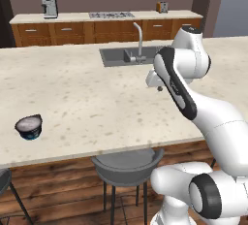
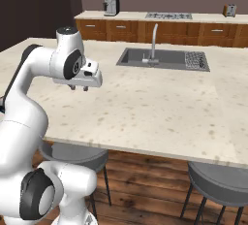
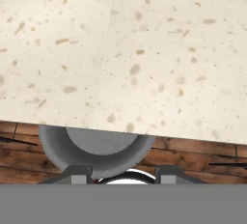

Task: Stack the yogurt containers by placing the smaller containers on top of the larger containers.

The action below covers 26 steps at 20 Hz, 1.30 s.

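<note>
The larger container, a dark navy cup with a teal base and a greyish top, stands alone near the left front edge of the island counter. The smaller container is out of view. My gripper hangs a little above the counter's right half, far to the right of the cup. In the right base view the gripper points down, its two short fingers apart with nothing between them. In the hand view the gripper looks down over bare speckled counter and its front edge.
A sink with a tall faucet is set into the counter's far side. Grey stools stand below the front edge. A coffee machine and a cooktop sit on the back counter.
</note>
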Motion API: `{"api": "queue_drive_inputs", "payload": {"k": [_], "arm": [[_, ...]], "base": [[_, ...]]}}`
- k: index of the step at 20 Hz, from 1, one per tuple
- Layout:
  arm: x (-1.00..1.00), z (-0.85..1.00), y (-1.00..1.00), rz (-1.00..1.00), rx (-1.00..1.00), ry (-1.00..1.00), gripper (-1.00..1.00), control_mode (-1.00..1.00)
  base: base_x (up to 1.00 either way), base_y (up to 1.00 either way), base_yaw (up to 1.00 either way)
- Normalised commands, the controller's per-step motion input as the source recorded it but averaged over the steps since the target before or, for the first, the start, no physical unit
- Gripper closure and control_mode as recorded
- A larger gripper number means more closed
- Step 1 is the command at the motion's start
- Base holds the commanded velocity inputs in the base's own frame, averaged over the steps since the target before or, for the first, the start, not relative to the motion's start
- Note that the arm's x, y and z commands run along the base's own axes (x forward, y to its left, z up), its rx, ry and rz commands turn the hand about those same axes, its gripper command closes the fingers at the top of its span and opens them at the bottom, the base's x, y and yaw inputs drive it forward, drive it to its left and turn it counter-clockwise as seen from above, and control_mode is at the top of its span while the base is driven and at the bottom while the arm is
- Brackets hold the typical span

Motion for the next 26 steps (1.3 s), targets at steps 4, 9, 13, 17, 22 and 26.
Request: {"api": "queue_drive_inputs", "payload": {"k": [4, 9, 13, 17, 22, 26], "arm": [[0.0, 0.0, 0.0, 0.0, 0.0, 0.0, -1.0, 1.0], [0.0, 0.0, 0.0, 0.0, 0.0, 0.0, -1.0, 1.0], [0.0, 0.0, 0.0, 0.0, 0.0, 0.0, -1.0, 1.0], [0.0, 0.0, 0.0, 0.0, 0.0, 0.0, -1.0, 1.0], [0.0, 0.0, 0.0, 0.0, 0.0, 0.0, -1.0, 1.0], [0.0, 0.0, 0.0, 0.0, 0.0, 0.0, -1.0, 1.0]], "base": [[0.0, 0.0, 0.0], [0.0, 0.13, 0.0], [0.0, 0.29, 0.0], [-0.01, 0.31, 0.0], [0.0, 0.37, 0.0], [0.0, 0.41, 0.0]]}}
